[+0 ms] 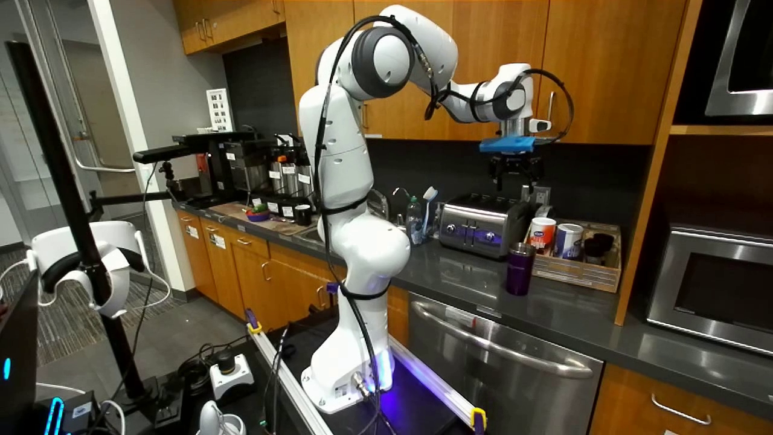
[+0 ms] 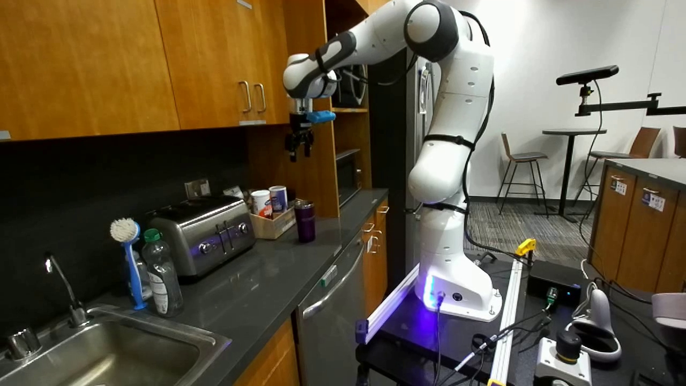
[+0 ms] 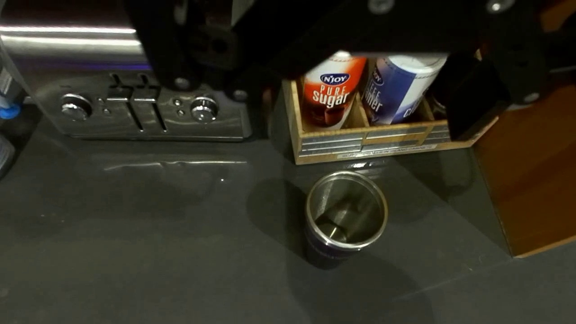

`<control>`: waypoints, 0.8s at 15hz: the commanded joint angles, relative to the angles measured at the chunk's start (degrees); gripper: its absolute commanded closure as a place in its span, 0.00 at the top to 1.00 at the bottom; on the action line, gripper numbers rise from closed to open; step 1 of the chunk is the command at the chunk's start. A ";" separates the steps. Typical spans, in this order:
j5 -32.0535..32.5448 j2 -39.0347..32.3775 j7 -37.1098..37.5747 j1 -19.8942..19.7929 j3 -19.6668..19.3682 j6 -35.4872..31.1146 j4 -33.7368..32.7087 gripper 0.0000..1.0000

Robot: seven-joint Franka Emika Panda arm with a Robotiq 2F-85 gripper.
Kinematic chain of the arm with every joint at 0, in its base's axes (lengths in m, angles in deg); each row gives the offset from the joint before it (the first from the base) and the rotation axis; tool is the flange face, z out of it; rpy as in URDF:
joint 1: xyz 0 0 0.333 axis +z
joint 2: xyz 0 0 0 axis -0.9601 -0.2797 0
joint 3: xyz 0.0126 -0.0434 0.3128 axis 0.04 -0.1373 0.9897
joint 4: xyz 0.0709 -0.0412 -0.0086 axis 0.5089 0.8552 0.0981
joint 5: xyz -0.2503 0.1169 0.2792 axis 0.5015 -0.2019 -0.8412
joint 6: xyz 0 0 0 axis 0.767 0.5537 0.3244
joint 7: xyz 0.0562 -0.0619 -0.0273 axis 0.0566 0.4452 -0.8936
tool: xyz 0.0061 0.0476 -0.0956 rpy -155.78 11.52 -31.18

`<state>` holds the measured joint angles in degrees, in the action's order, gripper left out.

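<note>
My gripper (image 1: 515,181) is black, open and empty, and hangs well above the counter; it also shows in an exterior view (image 2: 300,154) and in the wrist view (image 3: 360,105). Below it a purple tumbler with a steel rim (image 3: 346,211) stands upright and lidless on the counter; it shows in both exterior views (image 1: 520,270) (image 2: 305,221). Behind it is a wooden box (image 3: 396,141) holding a red-and-white sugar canister (image 3: 330,96), a blue-and-white creamer canister (image 3: 396,90) and dark items. A steel toaster (image 3: 153,108) stands beside the box. My fingers partly hide the box.
The dark counter (image 1: 453,272) runs above a steel dishwasher (image 1: 501,362). A wooden side panel (image 1: 640,181) and a microwave (image 1: 718,290) stand beyond the box. Upper cabinets (image 2: 225,64) hang behind the arm. A bottle (image 2: 162,279), brush (image 2: 131,252) and sink (image 2: 214,343) lie past the toaster.
</note>
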<state>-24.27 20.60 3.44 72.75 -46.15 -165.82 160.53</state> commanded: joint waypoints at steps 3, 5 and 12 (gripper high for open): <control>-4.54 -1.40 -4.63 -0.30 -2.57 -4.43 3.80 1.00; -5.29 -1.94 -5.55 -0.20 -2.86 -5.11 5.23 1.00; -3.93 -1.28 -5.45 0.54 -1.47 -8.41 10.33 1.00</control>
<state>-28.57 18.11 -1.34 72.90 -48.46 -172.54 168.89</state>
